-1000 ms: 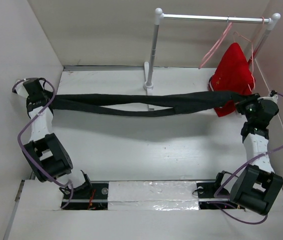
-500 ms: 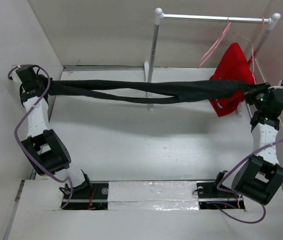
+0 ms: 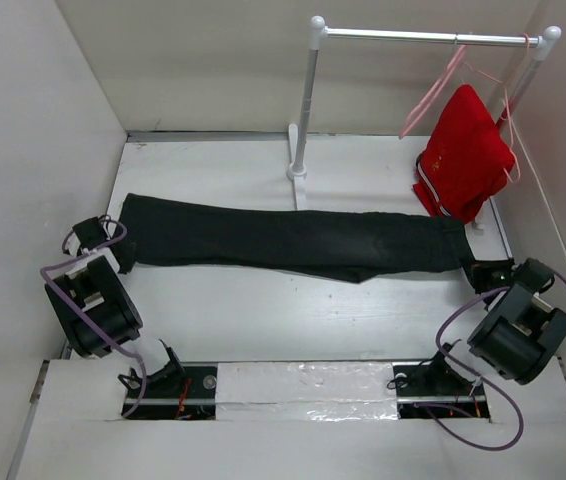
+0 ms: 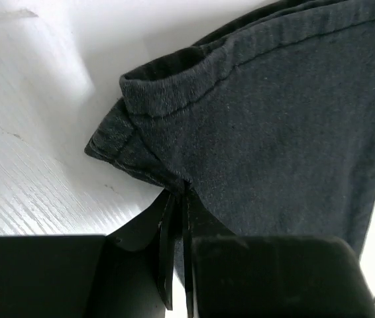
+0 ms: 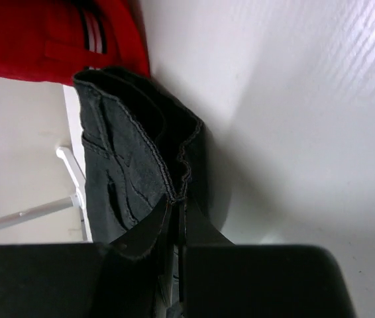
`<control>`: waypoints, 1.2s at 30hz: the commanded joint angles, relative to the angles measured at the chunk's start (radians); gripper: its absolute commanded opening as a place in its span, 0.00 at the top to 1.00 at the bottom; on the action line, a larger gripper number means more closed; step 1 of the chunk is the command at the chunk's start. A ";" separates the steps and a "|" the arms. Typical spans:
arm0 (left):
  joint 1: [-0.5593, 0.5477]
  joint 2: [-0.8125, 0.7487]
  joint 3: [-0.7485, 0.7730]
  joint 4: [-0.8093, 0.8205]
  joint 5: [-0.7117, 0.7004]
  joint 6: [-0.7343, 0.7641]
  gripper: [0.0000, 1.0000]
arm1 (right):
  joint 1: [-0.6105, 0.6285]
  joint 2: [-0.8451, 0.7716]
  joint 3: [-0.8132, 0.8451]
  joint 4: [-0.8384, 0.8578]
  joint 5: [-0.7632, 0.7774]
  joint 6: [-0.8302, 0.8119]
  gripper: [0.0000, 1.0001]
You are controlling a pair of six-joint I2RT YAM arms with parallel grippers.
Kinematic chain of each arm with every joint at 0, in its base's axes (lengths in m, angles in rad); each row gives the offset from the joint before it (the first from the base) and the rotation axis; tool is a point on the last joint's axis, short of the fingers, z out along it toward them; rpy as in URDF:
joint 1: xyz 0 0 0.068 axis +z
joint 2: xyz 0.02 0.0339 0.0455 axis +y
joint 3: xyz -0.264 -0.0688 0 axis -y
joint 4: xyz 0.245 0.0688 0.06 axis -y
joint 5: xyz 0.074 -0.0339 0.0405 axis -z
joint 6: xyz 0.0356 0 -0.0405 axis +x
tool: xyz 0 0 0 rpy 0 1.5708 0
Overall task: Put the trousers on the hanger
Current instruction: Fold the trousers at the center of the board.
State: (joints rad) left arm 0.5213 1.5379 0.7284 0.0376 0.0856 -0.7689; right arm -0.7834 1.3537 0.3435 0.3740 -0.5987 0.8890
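Note:
The black trousers [image 3: 293,238] lie stretched flat across the table from left to right. My left gripper [image 3: 120,256] is shut on their left end, low at the table; the wrist view shows the hemmed edge [image 4: 174,106] pinched in my closed jaws [image 4: 177,199]. My right gripper [image 3: 475,268] is shut on their right end, seen bunched in the right wrist view [image 5: 141,152] between my closed jaws [image 5: 176,205]. The pale-pink hanger [image 3: 433,88] hangs empty on the rail [image 3: 423,37] at the back right, apart from both grippers.
A red garment [image 3: 463,150] hangs on a second thin hanger at the rail's right end; it also shows in the right wrist view [image 5: 48,40]. The rack's left post [image 3: 303,110] and foot stand just behind the trousers. White walls close in on both sides.
Both arms have dropped and pulled back toward the near edge. The trousers, held twisted in the air before, now lie untwisted and flat on the table.

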 commanded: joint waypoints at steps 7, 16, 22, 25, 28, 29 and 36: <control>0.005 -0.132 0.023 -0.030 -0.144 0.006 1.00 | -0.109 -0.132 -0.043 -0.021 0.020 -0.091 1.00; -0.046 -0.182 0.062 -0.009 -0.080 0.034 0.01 | -0.099 -0.321 0.014 -0.225 0.149 -0.194 0.11; -0.347 -0.303 0.147 0.034 -0.139 0.080 0.01 | -0.099 -0.237 -0.038 -0.153 0.163 -0.185 0.09; -0.518 -0.363 0.154 0.107 -0.233 0.086 0.01 | -0.099 -0.162 -0.051 -0.118 0.126 -0.190 0.11; -0.720 -0.371 0.151 0.160 -0.257 0.057 0.01 | -0.045 -0.105 -0.046 -0.048 0.090 -0.148 0.15; -0.815 -0.371 0.135 0.183 -0.256 0.048 0.17 | -0.009 -0.084 -0.037 -0.049 0.083 -0.147 0.15; -1.095 -0.291 0.010 0.321 -0.300 0.042 1.00 | 0.120 0.094 -0.003 0.129 0.070 -0.087 0.56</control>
State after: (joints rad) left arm -0.5129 1.2121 0.7811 0.2974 -0.1612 -0.7269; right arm -0.7067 1.3998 0.3359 0.4374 -0.5274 0.7704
